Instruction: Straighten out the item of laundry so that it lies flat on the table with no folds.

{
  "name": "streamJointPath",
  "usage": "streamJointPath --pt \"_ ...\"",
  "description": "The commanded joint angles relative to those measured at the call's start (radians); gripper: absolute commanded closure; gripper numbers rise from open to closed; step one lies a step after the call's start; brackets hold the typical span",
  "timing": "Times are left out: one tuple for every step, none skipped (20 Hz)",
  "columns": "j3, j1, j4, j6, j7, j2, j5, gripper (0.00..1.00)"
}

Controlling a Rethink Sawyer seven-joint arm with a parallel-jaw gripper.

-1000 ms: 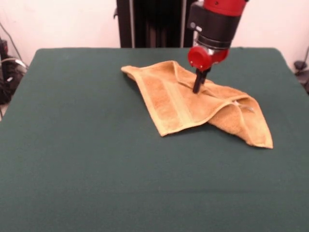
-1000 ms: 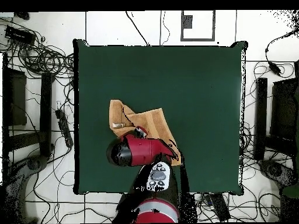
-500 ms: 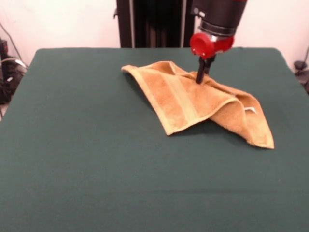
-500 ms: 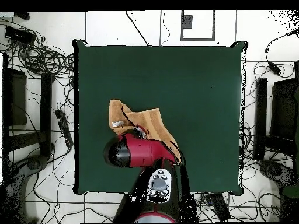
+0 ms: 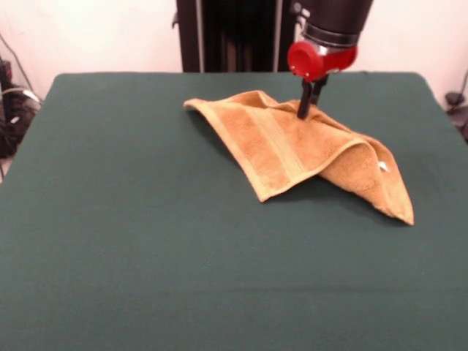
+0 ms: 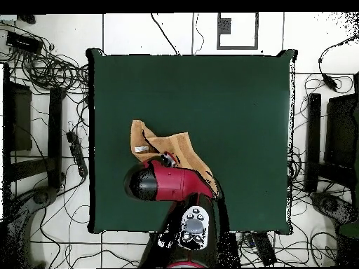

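Observation:
The orange-tan towel lies crumpled and folded over itself on the far right part of the dark green table. Its fold is drawn up into a ridge, and its white tag shows near the right corner. My gripper comes down from above and is shut on the towel's upper fold near its far edge. In the overhead view the towel lies at the table's lower left, partly hidden under my red arm, which also hides the gripper.
The black pedestal stands behind the table's far edge. In the overhead view cables and dark equipment lie on the floor around the table.
My gripper has risen with the towel's fold pinched in it. The fold has lifted into a ridge and the towel's near corner has slid right.

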Motion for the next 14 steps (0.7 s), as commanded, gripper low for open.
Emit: streamJointPath --pt "0.103 0.020 0.046 0.076 0.276 0.036 0.065 1.00" --pt "0.101 0.023 0.044 0.074 0.276 0.037 0.065 1.00" --pt "0.086 0.036 0.035 0.084 0.280 0.043 0.065 1.00" --pt "0.080 0.041 0.030 0.093 0.282 0.045 0.066 1.00" --pt "0.075 0.044 0.029 0.088 0.283 0.047 0.065 1.00" --pt "0.069 0.047 0.027 0.082 0.284 0.049 0.064 0.00" --pt "0.064 0.052 0.024 0.086 0.285 0.051 0.062 0.00" --pt "0.058 0.057 0.021 0.089 0.285 0.053 0.060 0.00" --pt "0.052 0.062 0.018 0.092 0.285 0.054 0.058 0.00" --pt "0.051 0.062 0.013 0.097 0.283 0.056 0.059 0.00" --pt "0.051 0.063 0.012 0.101 0.283 0.056 0.059 0.00" --pt "0.050 0.063 0.007 0.106 0.280 0.057 0.059 0.00" --pt "0.050 0.065 0.006 0.108 0.281 0.056 0.060 0.00" --pt "0.049 0.065 0.004 0.113 0.279 0.057 0.061 0.00"
